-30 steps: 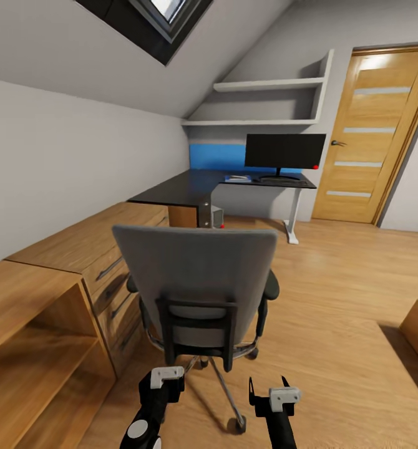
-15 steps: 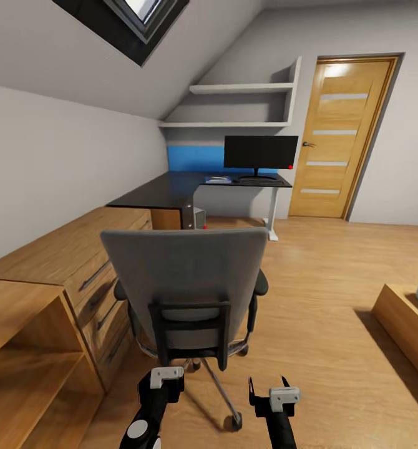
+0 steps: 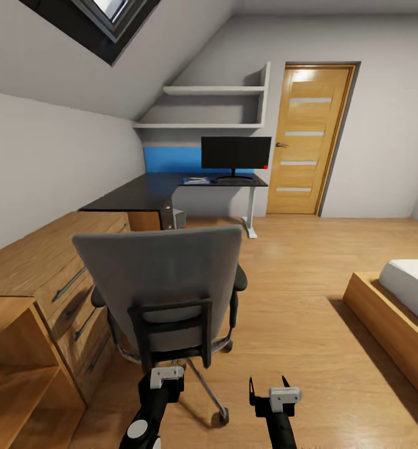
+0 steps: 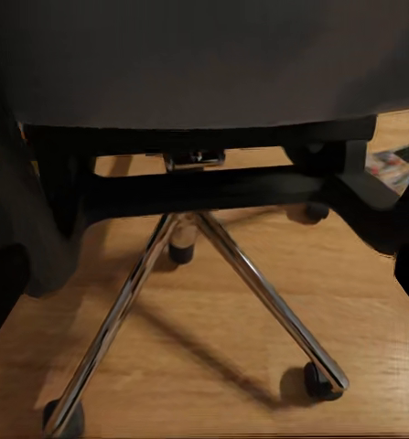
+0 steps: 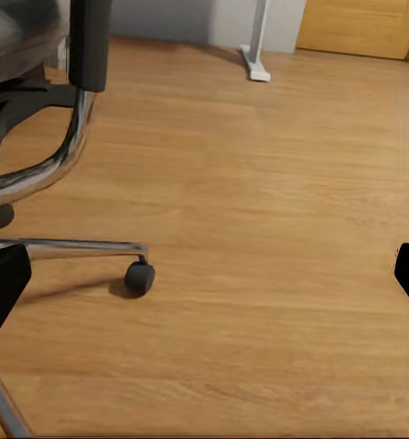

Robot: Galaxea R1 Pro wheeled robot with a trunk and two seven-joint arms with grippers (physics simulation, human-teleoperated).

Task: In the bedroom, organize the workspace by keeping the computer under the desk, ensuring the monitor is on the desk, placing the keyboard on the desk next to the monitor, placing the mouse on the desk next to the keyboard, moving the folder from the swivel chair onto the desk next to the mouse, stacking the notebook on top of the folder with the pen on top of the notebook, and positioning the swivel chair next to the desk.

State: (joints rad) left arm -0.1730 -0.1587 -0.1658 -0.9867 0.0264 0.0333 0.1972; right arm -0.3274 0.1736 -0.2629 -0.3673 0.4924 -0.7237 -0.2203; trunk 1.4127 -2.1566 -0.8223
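monitor on desk behind swivel chair

door at 1 o'clock | wall shelves at 12 | drawer chest at 9 | bed at 3 | skylight at 11

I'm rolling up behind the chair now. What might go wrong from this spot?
The swivel chair stands directly ahead on castors; nudging it could roll it away or spin it. Its tall back hides the seat, so anything on it can't be checked. The chrome star base reaches toward the robot, where the low left gripper and right gripper might catch a leg.
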